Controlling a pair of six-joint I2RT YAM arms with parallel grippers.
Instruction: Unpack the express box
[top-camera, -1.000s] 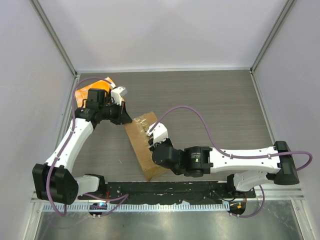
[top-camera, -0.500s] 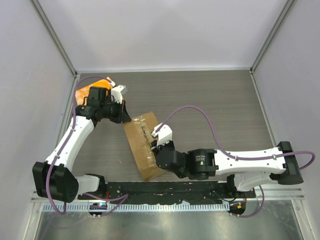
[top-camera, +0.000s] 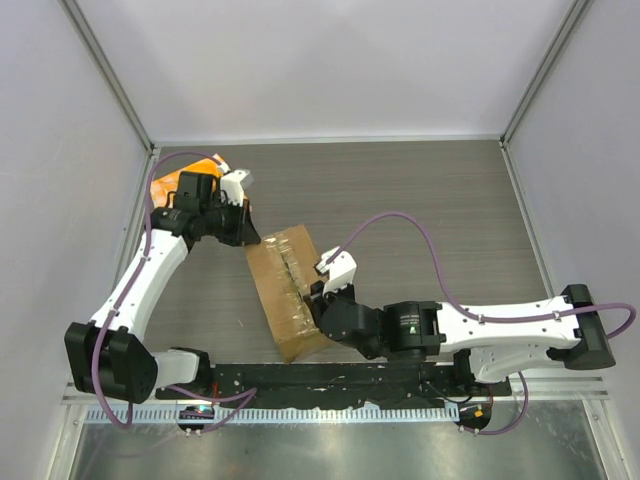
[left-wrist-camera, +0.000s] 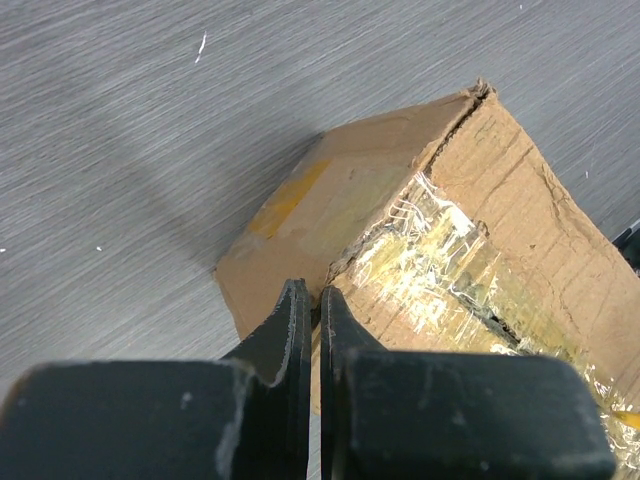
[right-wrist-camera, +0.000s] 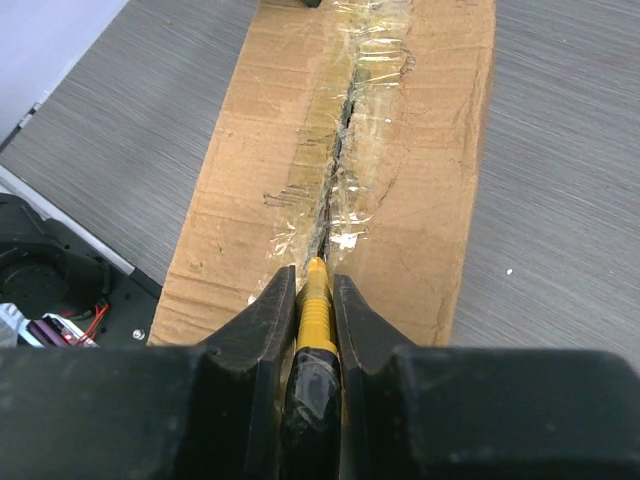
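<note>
The express box (top-camera: 283, 290) is brown cardboard and lies aslant near the table's front, with wrinkled clear tape along its top seam. My left gripper (top-camera: 252, 238) is shut, its tips (left-wrist-camera: 308, 292) against the far end of the box (left-wrist-camera: 500, 230) at the top edge. My right gripper (top-camera: 318, 303) is shut on a yellow and black cutter (right-wrist-camera: 316, 305). The cutter's tip sits in the taped seam of the box (right-wrist-camera: 420, 150), toward its near end. The seam shows a dark slit ahead of the tip.
An orange checkered cloth (top-camera: 168, 185) lies at the back left behind the left arm. A black rail (top-camera: 330, 378) runs along the table's near edge, close to the box's near end. Walls enclose left, back and right.
My right gripper with the cutter has slid along the seam toward the box's near end. The box has turned slightly. The left gripper has hardly moved.
</note>
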